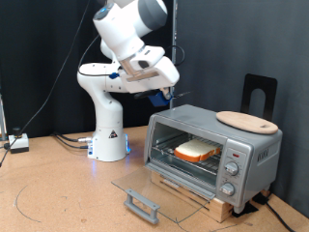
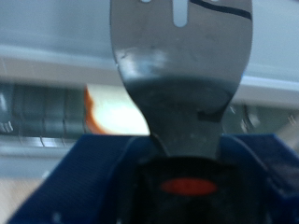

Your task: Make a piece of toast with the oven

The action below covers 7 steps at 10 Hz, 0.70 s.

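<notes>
On the exterior view's left stands the white arm (image 1: 108, 92), its base planted on the bench (image 1: 58, 188) and its upper links folded over to the right. The gripper (image 1: 166, 94) hangs at the end of that fold, above and just left of the oven's top-left corner, with a flat metal spatula-like tool (image 2: 179, 70) running out from it; the wrist view shows this broad blade filling the middle of the picture, its neck seated in the dark blue pads. The fingers themselves are hidden behind blade and padding, so how wide they stand I cannot tell, though the tool appears to be carried by them.

Moving right, the glass door (image 1: 154, 196) of the oven (image 1: 214, 145) lies dropped open, flat toward the bench, handle foremost. Inside, on the wire rack, sits the piece of toast (image 1: 196, 150), lying flat, pale with a tan crust. The wrist view catches its edge (image 2: 112, 114) beside the blade's neck, beyond the tool.

From the gripper, the toast lies at about five o'clock in the exterior view, lower and further into the oven cavity, well apart from the blade tip. The slice is roughly square, so no long axis matters.

On the oven's roof, far right, rests a round wooden board (image 1: 246, 121).
</notes>
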Motion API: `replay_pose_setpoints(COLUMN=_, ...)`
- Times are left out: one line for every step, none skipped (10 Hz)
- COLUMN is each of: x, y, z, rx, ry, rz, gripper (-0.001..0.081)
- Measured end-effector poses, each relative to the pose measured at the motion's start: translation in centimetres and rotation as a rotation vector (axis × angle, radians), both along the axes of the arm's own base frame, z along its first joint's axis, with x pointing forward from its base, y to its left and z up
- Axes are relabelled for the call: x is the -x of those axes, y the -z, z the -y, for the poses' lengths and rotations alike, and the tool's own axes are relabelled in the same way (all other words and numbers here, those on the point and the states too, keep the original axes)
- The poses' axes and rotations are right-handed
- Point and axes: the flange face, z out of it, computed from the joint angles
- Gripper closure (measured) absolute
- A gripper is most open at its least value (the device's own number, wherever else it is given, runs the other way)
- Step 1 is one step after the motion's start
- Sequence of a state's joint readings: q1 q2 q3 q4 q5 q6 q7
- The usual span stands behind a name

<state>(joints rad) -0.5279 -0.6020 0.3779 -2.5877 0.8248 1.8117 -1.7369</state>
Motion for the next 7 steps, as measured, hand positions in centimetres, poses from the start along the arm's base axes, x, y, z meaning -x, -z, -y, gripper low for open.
replay_pose_setpoints(x=0.4, y=0.1, z=-1.6, rx=0.005, ry=-0.009, rz=-0.043, gripper=0.0409)
replay_pose_setpoints(x=0.8, y=0.2, z=-3.1, rx=0.013, ry=-0.026, rz=-0.075, gripper=0.0409)
replay_pose_setpoints(x=1.4, y=0.4, z=-4.5, rx=0.022, ry=-0.056, rz=-0.094, gripper=0.0409)
replay_pose_setpoints(x=2.0, y=0.5, z=-5.8, rx=0.026, ry=-0.086, rz=-0.103, gripper=0.0409)
replay_pose_setpoints(x=2.6, y=0.6, z=-7.1, rx=0.029, ry=-0.116, rz=-0.106, gripper=0.0409)
replay_pose_setpoints(x=3.2, y=0.8, z=-8.4, rx=0.028, ry=-0.138, rz=-0.104, gripper=0.0409)
replay_pose_setpoints(x=4.0, y=1.0, z=-9.6, rx=0.037, ry=-0.144, rz=-0.108, gripper=0.0409)
